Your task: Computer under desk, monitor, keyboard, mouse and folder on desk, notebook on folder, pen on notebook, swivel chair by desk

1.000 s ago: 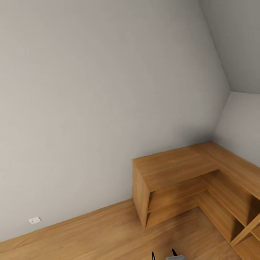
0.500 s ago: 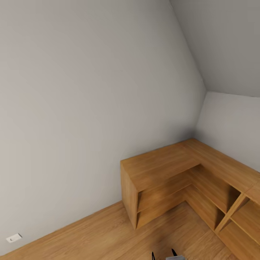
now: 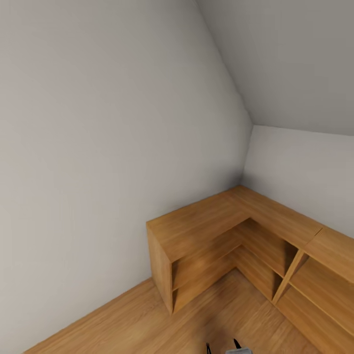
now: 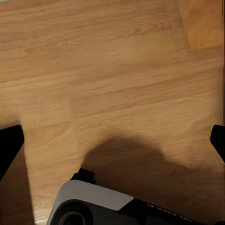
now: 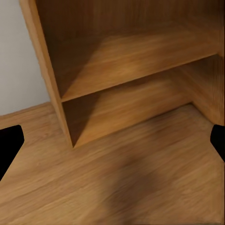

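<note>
With both the left gripper (image 4: pixel 112 140) and the right gripper (image 5: pixel 112 140) spread wide and holding nothing, the robot faces a low corner shelf unit (image 3: pixel 206 231) on the wooden floor (image 3: pixel 123 324), so it should look around slowly until the desk appears.

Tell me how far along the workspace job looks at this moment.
These views cannot settle it. The head view takes in a wooden corner shelf unit, grey walls and wood floor. The left gripper hangs open over floor; the right gripper faces the shelves, open. Nothing is held; the robot seems in transit.
</note>
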